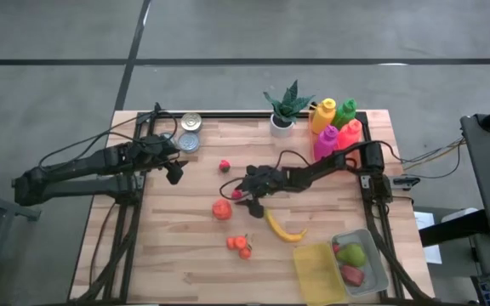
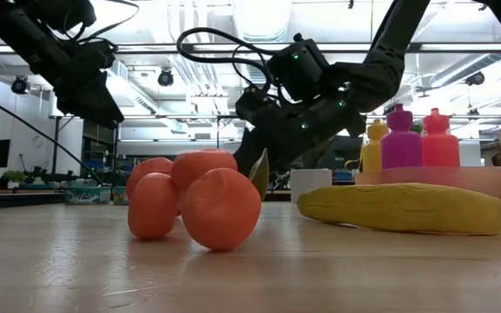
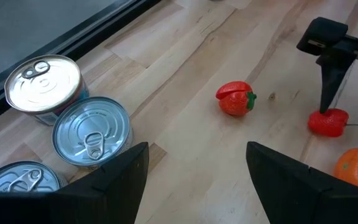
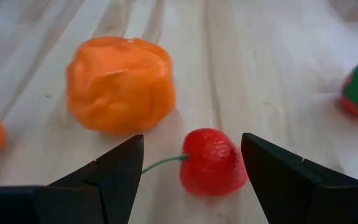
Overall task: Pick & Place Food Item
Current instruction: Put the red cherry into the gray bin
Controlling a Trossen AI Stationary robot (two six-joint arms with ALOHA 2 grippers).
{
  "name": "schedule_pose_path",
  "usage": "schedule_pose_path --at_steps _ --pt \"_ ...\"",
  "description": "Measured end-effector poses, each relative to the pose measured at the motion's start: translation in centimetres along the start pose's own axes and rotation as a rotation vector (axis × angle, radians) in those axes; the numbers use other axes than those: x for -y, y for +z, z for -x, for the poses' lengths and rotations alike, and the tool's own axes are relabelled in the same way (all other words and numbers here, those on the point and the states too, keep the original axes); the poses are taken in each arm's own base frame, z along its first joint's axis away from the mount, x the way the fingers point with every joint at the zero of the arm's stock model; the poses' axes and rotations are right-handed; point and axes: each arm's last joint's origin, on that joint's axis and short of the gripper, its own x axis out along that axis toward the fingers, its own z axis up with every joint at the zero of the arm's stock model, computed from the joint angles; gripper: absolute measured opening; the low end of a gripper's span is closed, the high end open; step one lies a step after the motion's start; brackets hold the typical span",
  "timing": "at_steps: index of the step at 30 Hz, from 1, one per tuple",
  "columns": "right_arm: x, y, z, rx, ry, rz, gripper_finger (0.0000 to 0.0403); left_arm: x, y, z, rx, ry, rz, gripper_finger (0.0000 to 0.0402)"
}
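A small red cherry (image 4: 211,163) with a green stem lies on the wooden table. My right gripper (image 4: 191,144) is open, one finger on either side of it; a gap shows beside the left finger. In the high view this gripper (image 1: 248,192) is at the table's middle, the cherry (image 1: 237,194) at its tip. An orange (image 4: 120,84) rests just beyond, and a strawberry (image 1: 225,166) lies farther back. My left gripper (image 3: 197,149) hangs open above the table's left part, near the cans (image 3: 92,134), with nothing between its fingers.
A banana (image 1: 283,228) and small orange fruits (image 1: 241,245) lie toward the near edge. A clear container (image 1: 371,274) with food pieces and a yellow lid (image 1: 317,272) sit near right. A potted plant (image 1: 283,109) and coloured bottles (image 1: 334,127) stand far right.
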Motion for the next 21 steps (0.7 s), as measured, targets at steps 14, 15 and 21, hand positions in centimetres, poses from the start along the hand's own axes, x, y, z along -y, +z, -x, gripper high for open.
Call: schedule_pose_path --at_steps 14,15,21 --pt "0.0 -0.8 -2.5 -0.024 -0.038 -0.006 0.0265 0.0 0.0 0.0 0.000 0.000 0.000 0.0275" --pt "0.0 -0.7 -2.5 -0.024 -0.041 -0.006 0.0265 0.0 0.0 0.0 0.000 0.000 0.000 0.0275" --pt "0.1 -1.0 -2.4 -0.029 -0.061 -0.006 0.0265 0.0 0.0 0.0 0.000 0.000 0.000 0.0275"
